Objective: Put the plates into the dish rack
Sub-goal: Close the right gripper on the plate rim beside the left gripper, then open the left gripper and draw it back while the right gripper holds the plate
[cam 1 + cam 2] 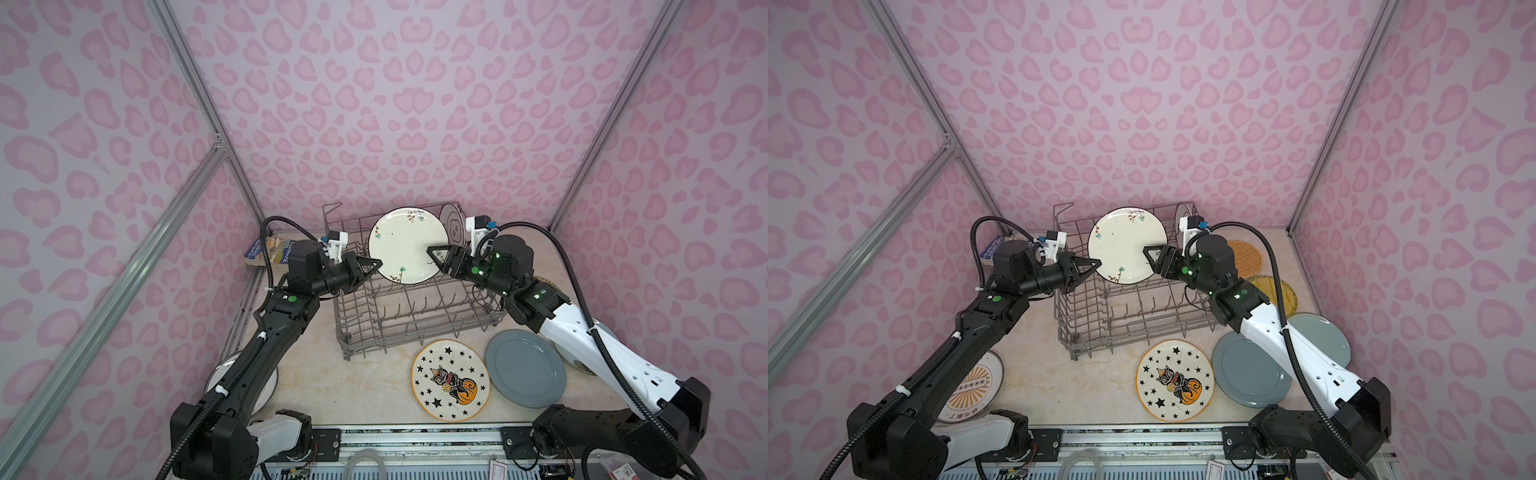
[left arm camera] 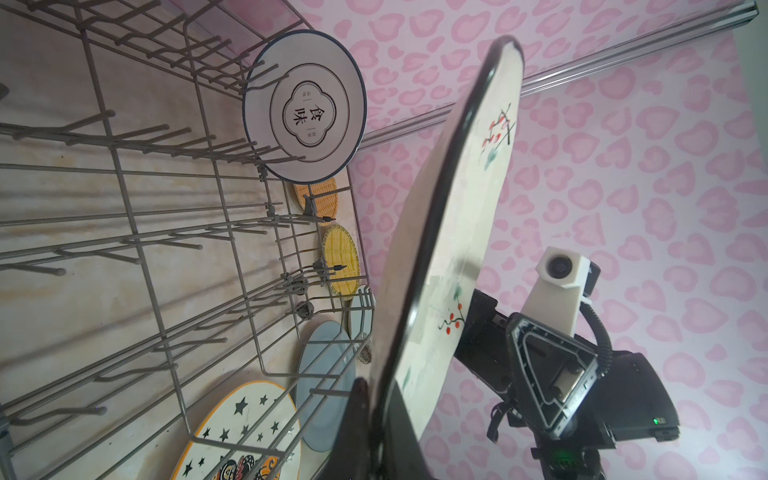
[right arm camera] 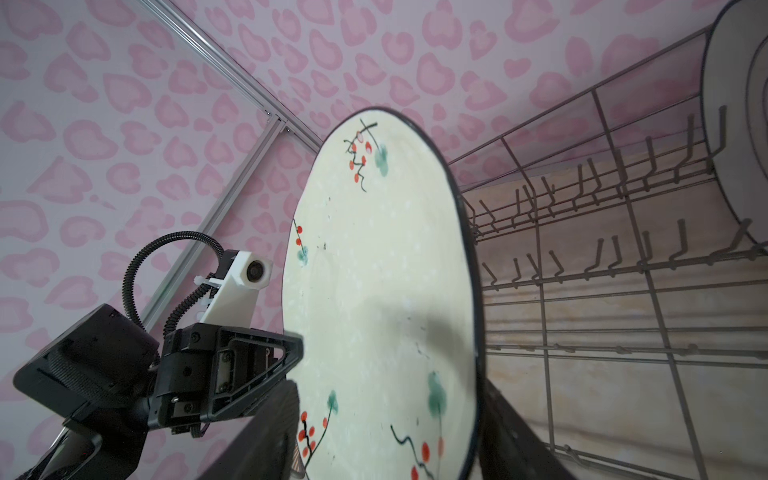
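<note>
A white black-rimmed plate [image 1: 403, 245] [image 1: 1127, 245] with red berry sprigs is held upright above the dish rack [image 1: 415, 316] [image 1: 1133, 320]. My left gripper [image 1: 374, 268] [image 2: 376, 399] is shut on its left rim. My right gripper [image 1: 432, 253] [image 3: 386, 386] stands open, one finger on each side of the plate's right rim [image 3: 473, 291]. Another black-rimmed plate [image 1: 453, 226] [image 2: 305, 108] stands between tines at the rack's far right. Flat on the table lie the cat-and-pumpkin plate [image 1: 451, 380], the grey-blue one [image 1: 525, 368], a pale blue-green one [image 1: 1320, 336], an orange woven one [image 1: 1246, 257] and a yellow woven one [image 1: 1279, 295].
A blue paperback book [image 1: 270, 249] leans at the far left beside the rack. A white plate with an orange sunburst [image 1: 976, 386] lies partly under my left arm. Pink patterned walls with metal rails close in on three sides.
</note>
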